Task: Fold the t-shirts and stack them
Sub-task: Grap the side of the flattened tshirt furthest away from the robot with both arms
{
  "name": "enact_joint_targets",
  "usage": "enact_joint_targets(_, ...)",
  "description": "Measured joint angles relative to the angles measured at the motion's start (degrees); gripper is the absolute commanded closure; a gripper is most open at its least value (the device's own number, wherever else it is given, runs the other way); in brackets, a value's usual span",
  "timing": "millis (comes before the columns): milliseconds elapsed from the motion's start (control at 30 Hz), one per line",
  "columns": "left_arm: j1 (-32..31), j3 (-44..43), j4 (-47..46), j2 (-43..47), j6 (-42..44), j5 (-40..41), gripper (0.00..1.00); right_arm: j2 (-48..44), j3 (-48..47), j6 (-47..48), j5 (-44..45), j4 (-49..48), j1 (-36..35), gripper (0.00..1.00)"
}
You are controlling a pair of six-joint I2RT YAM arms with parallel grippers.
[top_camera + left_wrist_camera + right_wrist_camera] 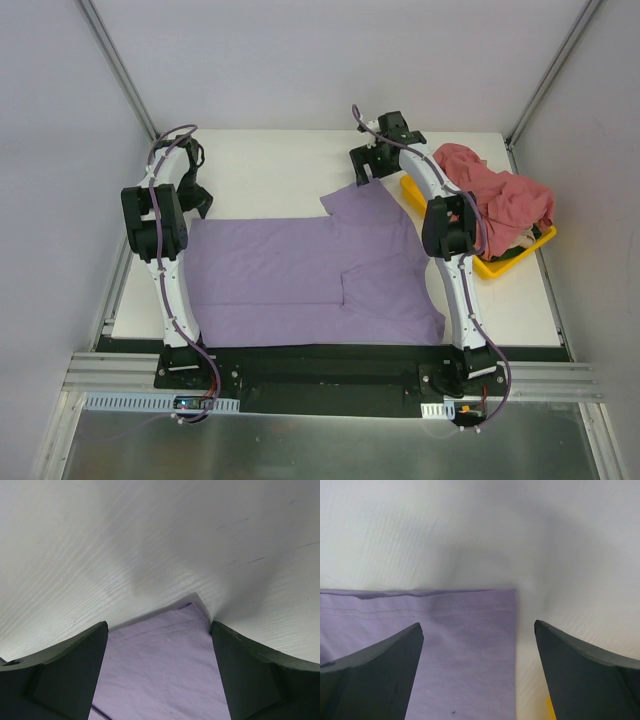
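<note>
Plain grey walls around a white counter. Across its near half, purple shirt spread flat and sideways, hem seemingly to the left and sleeves to the right, smoothed out evidently for clean folding. At the right edge, yellow tray heaped with crumpled pink shirts, parked out of the way and apparently waiting their turn. Left fingers wide apart and holding nothing, low over the far left corner of the purple shirt, with that stitched corner framed squarely between them in the left wrist view. Right fingers likewise spread wide and empty, set above the end of the far sleeve, its corner just inside the gap and bare counter beyond. Contact with the cloth: impossible to tell for either pair. Positioned so, probably, to pinch two points along the far edge at once and carry that edge toward the near side without sag or twist between the grips. Judging by the lie of things, only the start of the task: no finished fold, no stack yet. Near the middle of the shirt, a faint step in the cloth, perhaps a crease or a tucked layer; hard to say. Likely need next: a straight drop and a pinch deep enough for both layers of thin cotton.
</note>
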State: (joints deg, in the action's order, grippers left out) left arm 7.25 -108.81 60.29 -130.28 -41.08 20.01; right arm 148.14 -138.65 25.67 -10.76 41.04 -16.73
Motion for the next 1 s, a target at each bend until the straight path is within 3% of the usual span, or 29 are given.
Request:
enact_joint_targets(267,0.00,0.00,0.02,0.00,-0.02,-1.33,0.17,-0.22,-2.12,-0.39,-0.07,0.76,-0.15,0.01)
enact_joint_targets(533,0.00,0.00,0.02,0.00,-0.02,-1.99,0.17,-5.46,6.40,-12.37,-2.19,-0.48,2.54,0.01)
enact_joint_targets(767,0.00,0.00,0.02,0.00,-0.02,-2.25,0.17,-1.70,-1.73,-16.02,-2.08,2.95,2.95,0.00)
enact_joint_targets(900,0.00,0.00,0.00,0.00,-0.02,-3.26,0.17,0.31,-1.46,-16.28,-2.08,2.99,1.73,0.01)
enact_joint_targets(1000,0.00,0.00,0.00,0.00,-0.02,-3.48,0.17,1.14,-1.55,-16.68,-2.25,2.86,0.90,0.17)
